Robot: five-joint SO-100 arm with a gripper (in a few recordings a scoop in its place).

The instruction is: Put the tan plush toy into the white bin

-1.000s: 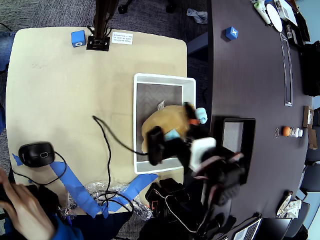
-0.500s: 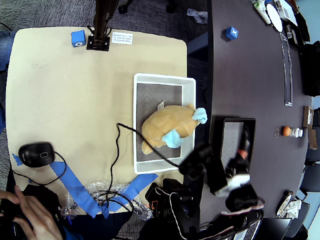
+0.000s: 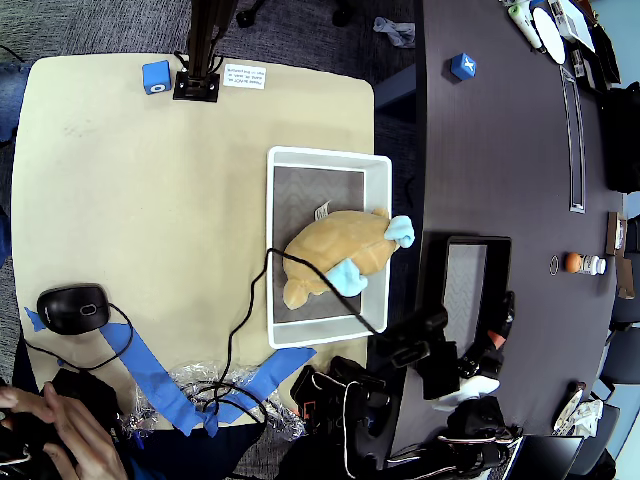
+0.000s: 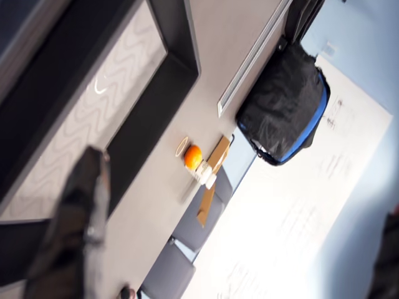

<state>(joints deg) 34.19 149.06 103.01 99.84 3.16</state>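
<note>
Tan plush toy (image 3: 335,258) already lying inside white bin (image 3: 377,165) on the table (image 3: 120,190), blue limbs beside the right wall. Placing step judged done. Fingers (image 4: 81,218) well apart from bin, over black-rimmed tray (image 3: 470,243); opening impossible to tell. Next: retreat only, no regrasp.

Top-down overhead; tilted, low wrist view.

I see the tan plush toy (image 3: 335,256) lying inside the white bin (image 3: 280,160) in the overhead view. It is soft and round, with light blue bits on its right side and a small white tag. The bin sits at the bench's right edge.
</note>
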